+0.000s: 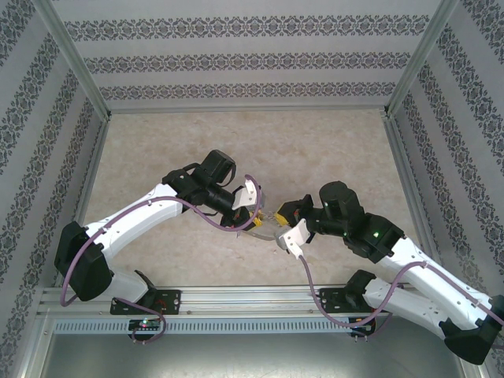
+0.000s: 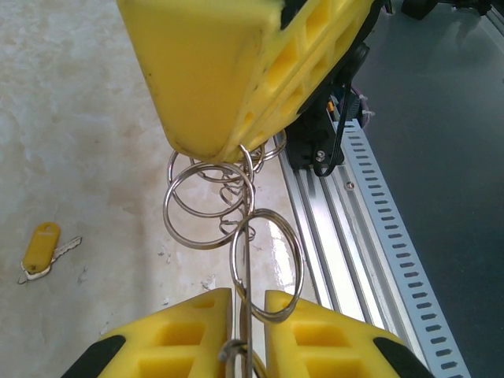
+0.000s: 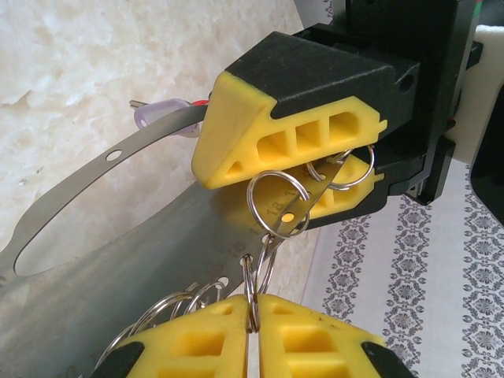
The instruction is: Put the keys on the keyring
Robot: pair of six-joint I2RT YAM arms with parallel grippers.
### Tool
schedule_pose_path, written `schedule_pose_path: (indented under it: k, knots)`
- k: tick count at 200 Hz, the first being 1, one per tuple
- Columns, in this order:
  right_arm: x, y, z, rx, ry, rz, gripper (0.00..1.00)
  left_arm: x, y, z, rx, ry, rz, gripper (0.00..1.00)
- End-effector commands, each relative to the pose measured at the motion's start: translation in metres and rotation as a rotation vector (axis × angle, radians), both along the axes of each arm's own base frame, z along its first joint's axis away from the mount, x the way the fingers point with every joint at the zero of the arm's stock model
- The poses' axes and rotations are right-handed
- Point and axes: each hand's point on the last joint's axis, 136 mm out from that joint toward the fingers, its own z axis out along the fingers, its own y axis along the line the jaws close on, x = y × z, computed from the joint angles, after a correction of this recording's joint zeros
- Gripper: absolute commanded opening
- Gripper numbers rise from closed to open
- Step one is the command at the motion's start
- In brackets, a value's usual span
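The keyring (image 3: 150,244) is a flat silver band with holes, fringed with small split rings (image 2: 206,206). My left gripper (image 2: 248,303) is shut on the band, seen edge-on between its yellow fingers (image 3: 291,134). My right gripper (image 3: 253,303) is shut on one small split ring hanging from a hole in the band. Both grippers meet above the table's middle, left gripper (image 1: 256,213) and right gripper (image 1: 277,226) almost touching. An orange-yellow key (image 2: 41,246) lies flat on the table, apart from the ring. A pale purple key (image 3: 161,114) sits behind the band with a red bit (image 3: 201,102) beside it.
The aluminium rail (image 2: 354,236) runs along the table's near edge. Patterned walls (image 1: 252,55) enclose the beige tabletop (image 1: 236,142) on three sides.
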Motion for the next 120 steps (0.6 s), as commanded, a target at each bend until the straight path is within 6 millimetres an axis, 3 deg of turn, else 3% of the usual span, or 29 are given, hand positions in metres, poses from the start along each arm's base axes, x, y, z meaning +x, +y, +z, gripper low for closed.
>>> schedule_pose_path:
  k: [1, 55, 97, 120]
  knots:
    - [0.001, 0.003, -0.003, 0.003, 0.003, -0.004, 0.09, -0.009, -0.009, 0.028, -0.106, -0.052, -0.080, 0.00]
    - [0.001, -0.001, -0.004, 0.006, 0.022, -0.024, 0.04, -0.009, -0.007, 0.023, -0.090, -0.063, -0.076, 0.00]
    - [-0.009, -0.004, 0.000, 0.041, 0.111, -0.023, 0.00, -0.002, -0.001, 0.008, -0.034, -0.100, -0.054, 0.00]
    - [-0.017, -0.008, -0.004, 0.039, 0.164, -0.011, 0.00, 0.004, 0.002, 0.001, -0.009, -0.123, -0.041, 0.09]
